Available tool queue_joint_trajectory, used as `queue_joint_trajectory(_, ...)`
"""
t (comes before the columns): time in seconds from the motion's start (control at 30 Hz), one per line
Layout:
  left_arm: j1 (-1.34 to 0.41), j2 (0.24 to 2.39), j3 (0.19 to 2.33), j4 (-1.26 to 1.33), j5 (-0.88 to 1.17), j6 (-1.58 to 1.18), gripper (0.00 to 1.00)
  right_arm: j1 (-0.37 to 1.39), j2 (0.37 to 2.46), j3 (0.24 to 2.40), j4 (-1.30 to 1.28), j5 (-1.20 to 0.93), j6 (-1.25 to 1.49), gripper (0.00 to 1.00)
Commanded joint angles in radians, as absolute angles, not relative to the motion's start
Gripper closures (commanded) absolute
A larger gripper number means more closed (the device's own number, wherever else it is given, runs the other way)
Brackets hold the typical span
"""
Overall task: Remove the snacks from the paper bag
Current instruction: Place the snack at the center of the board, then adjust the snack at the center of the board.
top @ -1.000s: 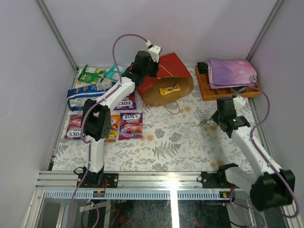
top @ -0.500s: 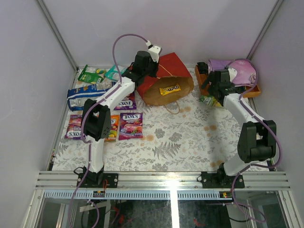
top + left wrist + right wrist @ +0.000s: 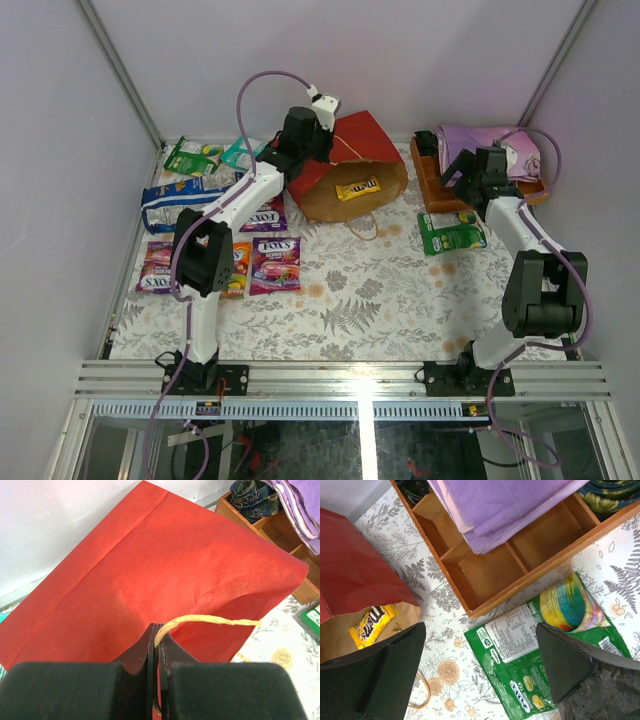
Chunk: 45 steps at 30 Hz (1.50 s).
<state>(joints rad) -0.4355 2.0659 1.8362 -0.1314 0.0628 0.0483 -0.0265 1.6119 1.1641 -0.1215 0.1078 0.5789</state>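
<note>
Snacks first: a green packet [image 3: 520,650] lies flat on the table [image 3: 380,290] directly under the right gripper [image 3: 480,630], whose fingers stand wide apart and hold nothing. Just beyond the packet, not quite touching its far edge, is the wooden tray [image 3: 490,575] with a folded purple cloth [image 3: 505,505] across it. Further off to that claw's left the paper bag [image 3: 355,565] lies on its side, a yellow bar [image 3: 372,625] in its brown mouth. The left gripper [image 3: 158,630] is pinched tight on the bag's string handle [image 3: 210,620], with the red wall right behind its tips. Well out to its left, Fox's packets [image 3: 274,264] and other bags lie on the table.
</note>
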Motion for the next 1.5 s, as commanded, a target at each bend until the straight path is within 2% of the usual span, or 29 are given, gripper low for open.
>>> queue_joint_trajectory(0.0, -0.427, 2.057, 1.854, -0.133, 0.050, 0.057, 1.00, -0.025, 1.546, 1.116, -0.114, 0.121, 0.638, 0.01)
queue_joint_trajectory(0.1, -0.427, 2.046, 1.836, -0.130, 0.055, 0.053, 1.00, -0.134, 1.455, 0.950, -0.035, 0.048, 0.733, 0.00)
queue_joint_trajectory(0.27, -0.427, 2.040, 1.813, -0.122, 0.068, 0.039, 1.00, -0.358, 1.376, 0.657, 0.169, -0.099, 0.871, 0.08)
queue_joint_trajectory(0.43, -0.427, 2.038, 1.809, -0.120, 0.098, 0.025, 1.00, -0.368, 1.348, 0.525, 0.295, -0.026, 0.917, 0.08)
queue_joint_trajectory(0.63, -0.427, 2.026, 1.790, -0.115, 0.098, 0.035, 1.00, -0.368, 1.429, 0.429, 0.523, -0.054, 1.009, 0.08)
queue_joint_trajectory(0.77, -0.427, 2.015, 1.774, -0.115, 0.083, 0.046, 1.00, -0.368, 1.518, 0.386, 0.704, -0.094, 1.082, 0.14)
queue_joint_trajectory(0.83, -0.426, 2.010, 1.771, -0.115, 0.077, 0.048, 1.00, -0.368, 1.576, 0.367, 0.820, -0.129, 1.113, 0.20)
queue_joint_trajectory(1.07, -0.426, 2.001, 1.767, -0.115, 0.076, 0.051, 1.00, -0.368, 1.732, 0.332, 1.080, -0.225, 1.161, 0.53)
queue_joint_trajectory(1.2, -0.426, 2.000, 1.769, -0.120, 0.081, 0.051, 1.00, -0.368, 1.731, 0.330, 1.133, -0.281, 1.159, 0.78)
queue_joint_trajectory(1.27, -0.426, 1.995, 1.768, -0.127, 0.078, 0.052, 1.00, -0.368, 1.661, 0.335, 1.080, -0.285, 1.147, 0.91)
queue_joint_trajectory(1.33, -0.428, 1.987, 1.763, -0.127, 0.073, 0.054, 1.00, -0.368, 1.536, 0.354, 0.939, -0.259, 1.103, 0.99)
queue_joint_trajectory(1.47, -0.426, 1.972, 1.753, -0.125, 0.073, 0.055, 1.00, -0.368, 1.172, 0.456, 0.502, -0.092, 0.920, 1.00)
